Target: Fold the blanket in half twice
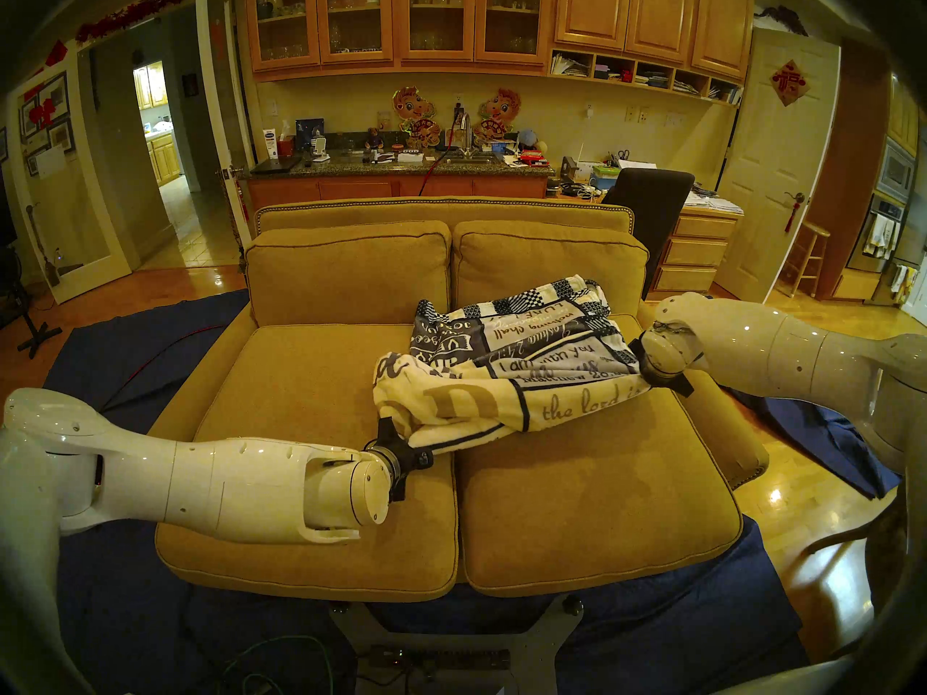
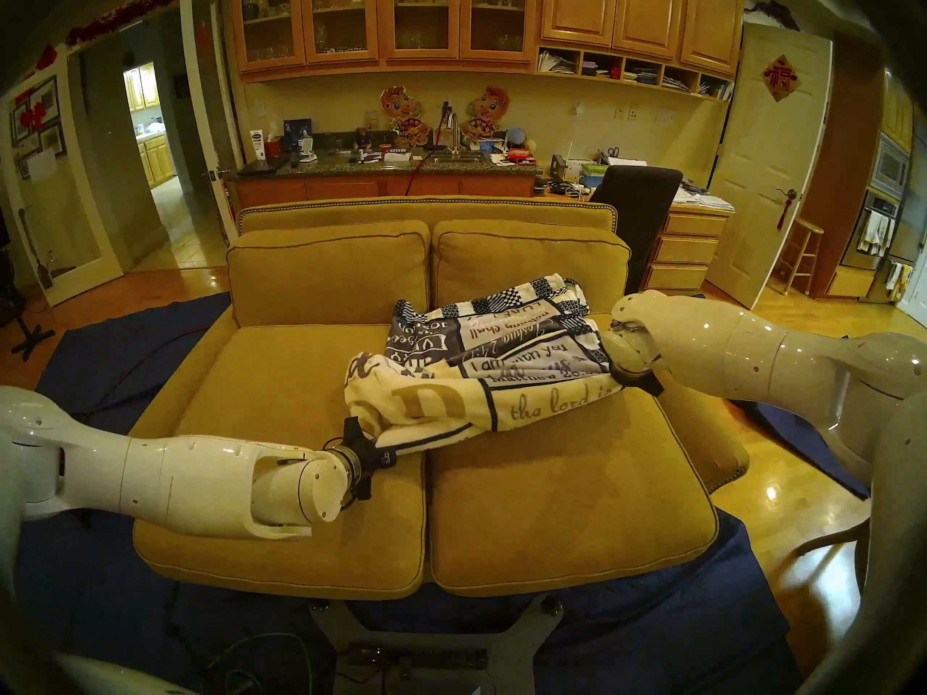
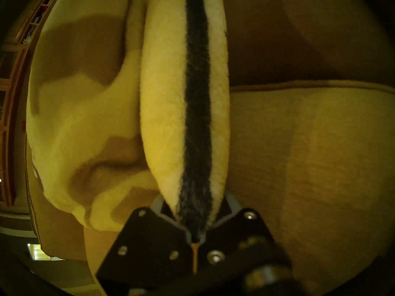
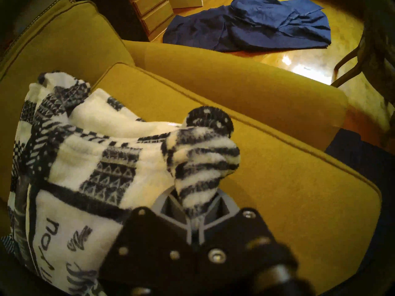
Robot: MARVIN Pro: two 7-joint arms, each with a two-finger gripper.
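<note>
Mustard-yellow fabric, your two-seat sofa, carries the plush cream-white lettered blanket bunched on its right seat, left seat mostly bare. Your right gripper is clamped on a striped corner near the armrest; your left gripper pinches a navy-striped fold at the seat seam.

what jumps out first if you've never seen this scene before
The printed blanket grabs the eye: a bunched cream-and-navy bundle strung between both arms above the mustard sofa, over its right seat cushion. The left hand is shut on a navy-striped edge and the right hand on a striped corner. A plain dark blue cloth lies crumpled on the wooden floor beyond the sofa's arm.
</note>
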